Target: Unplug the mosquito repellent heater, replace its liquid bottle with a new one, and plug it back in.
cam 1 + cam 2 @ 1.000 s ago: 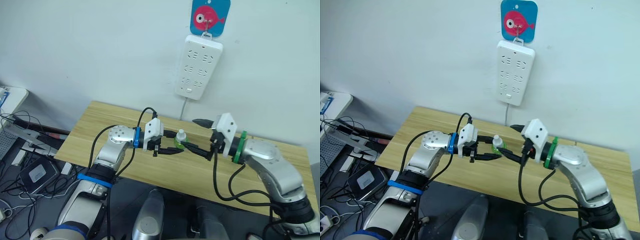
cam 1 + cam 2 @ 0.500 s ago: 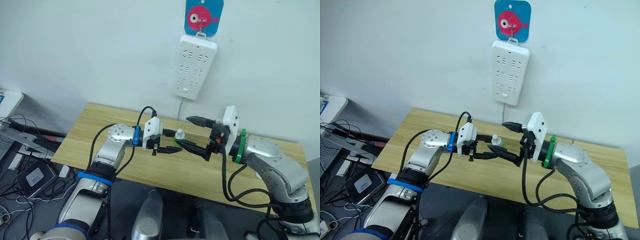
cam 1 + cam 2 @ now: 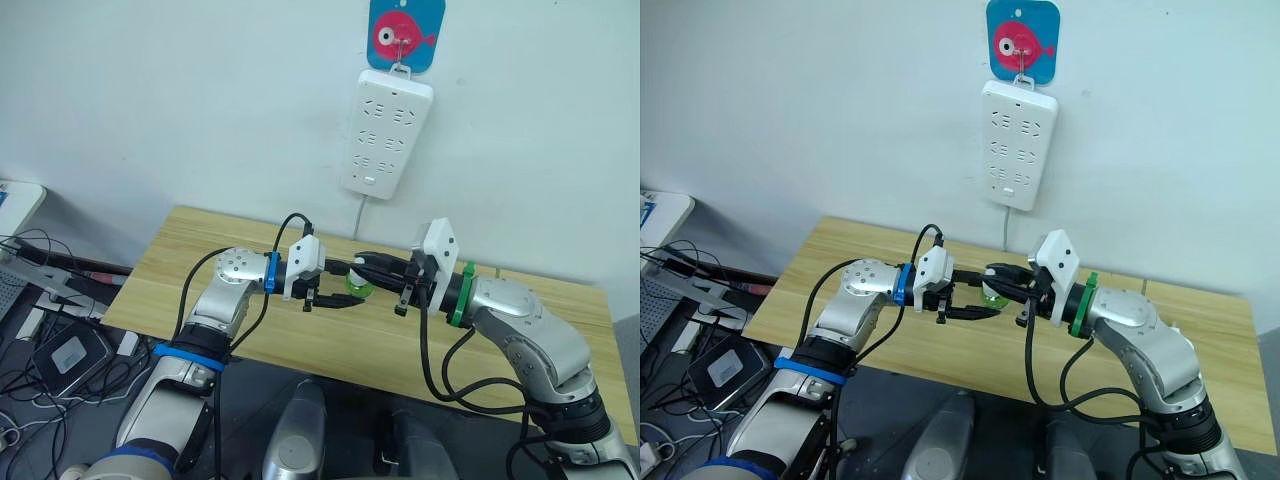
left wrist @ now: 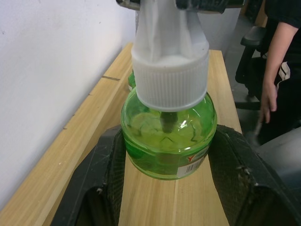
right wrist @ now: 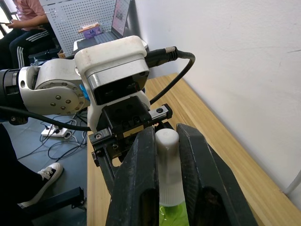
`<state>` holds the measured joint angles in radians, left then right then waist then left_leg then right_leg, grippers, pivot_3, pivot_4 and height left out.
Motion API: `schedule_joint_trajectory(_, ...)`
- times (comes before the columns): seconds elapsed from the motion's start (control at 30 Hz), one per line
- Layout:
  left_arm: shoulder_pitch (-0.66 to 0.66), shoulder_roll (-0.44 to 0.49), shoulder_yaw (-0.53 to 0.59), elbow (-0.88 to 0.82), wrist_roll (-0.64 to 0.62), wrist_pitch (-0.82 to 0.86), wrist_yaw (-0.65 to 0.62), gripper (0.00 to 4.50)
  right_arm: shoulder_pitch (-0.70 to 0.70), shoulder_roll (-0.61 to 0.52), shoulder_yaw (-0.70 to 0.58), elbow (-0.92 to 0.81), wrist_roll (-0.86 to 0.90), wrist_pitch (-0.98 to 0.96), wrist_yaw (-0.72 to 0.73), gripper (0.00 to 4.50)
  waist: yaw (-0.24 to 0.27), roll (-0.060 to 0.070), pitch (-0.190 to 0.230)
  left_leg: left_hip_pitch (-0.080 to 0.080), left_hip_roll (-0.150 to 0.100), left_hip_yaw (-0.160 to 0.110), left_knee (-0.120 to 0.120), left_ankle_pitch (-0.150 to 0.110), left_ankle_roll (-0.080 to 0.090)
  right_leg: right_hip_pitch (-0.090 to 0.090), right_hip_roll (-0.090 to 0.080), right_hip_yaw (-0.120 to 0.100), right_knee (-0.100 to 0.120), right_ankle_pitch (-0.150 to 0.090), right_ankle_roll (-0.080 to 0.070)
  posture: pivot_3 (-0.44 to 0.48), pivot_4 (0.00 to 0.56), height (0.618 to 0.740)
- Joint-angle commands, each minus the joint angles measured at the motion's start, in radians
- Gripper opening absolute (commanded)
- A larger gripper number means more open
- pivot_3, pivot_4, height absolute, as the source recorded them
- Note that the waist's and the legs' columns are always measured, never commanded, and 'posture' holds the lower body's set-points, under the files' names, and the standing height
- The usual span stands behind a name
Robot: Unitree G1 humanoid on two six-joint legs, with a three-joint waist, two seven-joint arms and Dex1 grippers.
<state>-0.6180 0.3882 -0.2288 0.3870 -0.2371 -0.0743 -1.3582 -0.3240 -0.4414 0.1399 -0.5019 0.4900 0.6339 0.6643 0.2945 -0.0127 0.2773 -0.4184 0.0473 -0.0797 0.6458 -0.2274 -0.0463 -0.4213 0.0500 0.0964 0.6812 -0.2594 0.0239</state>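
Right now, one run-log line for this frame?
left end effector: shut on green liquid bottle body | right end effector: shut on bottle's white cap | bottle held over wooden table | power strip on wall

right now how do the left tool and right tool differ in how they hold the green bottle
The left tool clamps the green bottle low, around its round green body. The right tool grips higher, its fingers pinching the white cap. The two reach in from opposite sides. Both are shut on the same bottle, held above the wooden table.
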Motion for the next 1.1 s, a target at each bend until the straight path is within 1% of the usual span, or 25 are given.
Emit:
schedule_joint_trajectory(0.03, 0.003, -0.008, 0.002, -0.036, -0.007, -0.019, -0.004, 2.19, -0.036, 0.009, -0.064, -0.095, 0.104, 0.029, -0.001, 0.27, 0.000, 0.000, 0.000, 0.000, 0.000, 0.000, 0.000, 0.000, 0.000, 0.000, 0.000, 0.000, 0.000, 0.000, 0.000, 0.316, 0.218, 0.740)
schedule_joint_trajectory(0.13, 0.014, -0.001, 0.002, -0.034, -0.006, -0.024, -0.004, 2.19, -0.081, 0.011, -0.130, -0.157, 0.219, 0.113, -0.042, 0.27, 0.001, 0.000, 0.000, 0.000, 0.000, 0.000, 0.000, 0.000, 0.000, 0.000, 0.000, 0.000, 0.000, 0.000, 0.000, 0.317, 0.219, 0.740)
schedule_joint_trajectory(0.23, 0.023, 0.006, 0.007, -0.032, -0.004, -0.020, 0.007, 2.19, -0.138, 0.046, -0.229, -0.161, 0.334, 0.187, -0.155, 0.27, 0.001, 0.000, 0.000, 0.000, 0.000, 0.000, 0.000, 0.000, 0.000, 0.000, 0.000, 0.000, 0.000, 0.000, 0.000, 0.323, 0.224, 0.740)
schedule_joint_trajectory(0.3, 0.033, 0.011, 0.011, -0.038, -0.005, -0.017, 0.012, 2.19, -0.135, 0.054, -0.277, -0.133, 0.343, 0.199, -0.204, 0.27, 0.001, 0.000, 0.000, 0.001, 0.000, 0.000, 0.000, 0.000, 0.000, 0.000, 0.000, 0.000, 0.001, 0.000, 0.000, 0.322, 0.225, 0.740)
schedule_joint_trajectory(0.37, 0.046, 0.016, 0.012, -0.053, -0.006, -0.010, 0.017, 2.19, -0.102, 0.042, -0.288, -0.105, 0.297, 0.170, -0.210, 0.27, 0.001, 0.000, 0.000, 0.000, 0.000, 0.000, 0.000, 0.000, 0.000, 0.000, 0.000, 0.000, 0.000, 0.000, 0.000, 0.325, 0.226, 0.740)
schedule_joint_trajectory(0.43, 0.056, 0.023, 0.012, -0.067, -0.009, -0.003, 0.019, 2.19, -0.083, 0.043, -0.277, -0.098, 0.278, 0.152, -0.210, 0.27, 0.002, 0.000, 0.000, 0.000, 0.000, 0.000, 0.000, 0.000, 0.000, 0.000, 0.000, 0.000, 0.000, 0.000, 0.000, 0.326, 0.229, 0.740)
schedule_joint_trajectory(0.57, 0.054, 0.032, 0.012, -0.074, -0.013, 0.008, 0.018, 2.19, -0.090, 0.064, -0.228, -0.122, 0.267, 0.146, -0.215, 0.27, 0.001, 0.000, 0.000, 0.000, 0.000, 0.000, 0.000, 0.000, 0.000, -0.001, 0.000, 0.000, 0.000, 0.000, 0.000, 0.324, 0.232, 0.740)
schedule_joint_trajectory(0.77, 0.041, 0.028, 0.006, -0.065, -0.013, 0.010, 0.022, 2.19, -0.077, 0.087, -0.123, -0.166, 0.228, 0.137, -0.204, 0.27, -0.005, 0.000, 0.000, 0.000, 0.000, 0.000, 0.000, 0.000, 0.000, 0.000, 0.000, 0.000, 0.000, 0.000, 0.000, 0.324, 0.231, 0.740)
schedule_joint_trajectory(0.9, 0.039, 0.016, 0.010, -0.067, -0.025, 0.025, 0.029, 2.19, -0.056, 0.079, -0.025, -0.172, 0.145, 0.086, -0.176, 0.27, -0.006, 0.000, 0.000, 0.000, 0.000, 0.000, 0.000, 0.000, 0.000, -0.001, 0.000, 0.000, 0.000, 0.000, 0.000, 0.322, 0.227, 0.740)
schedule_joint_trajectory(1.1, 0.041, -0.006, 0.022, -0.078, -0.049, 0.067, 0.041, 2.19, -0.080, 0.059, 0.026, -0.127, 0.062, 0.006, -0.117, 0.27, -0.011, 0.000, 0.000, 0.000, 0.000, 0.000, 0.000, 0.000, 0.000, -0.001, 0.000, 0.000, 0.000, 0.000, 0.000, 0.322, 0.221, 0.740)
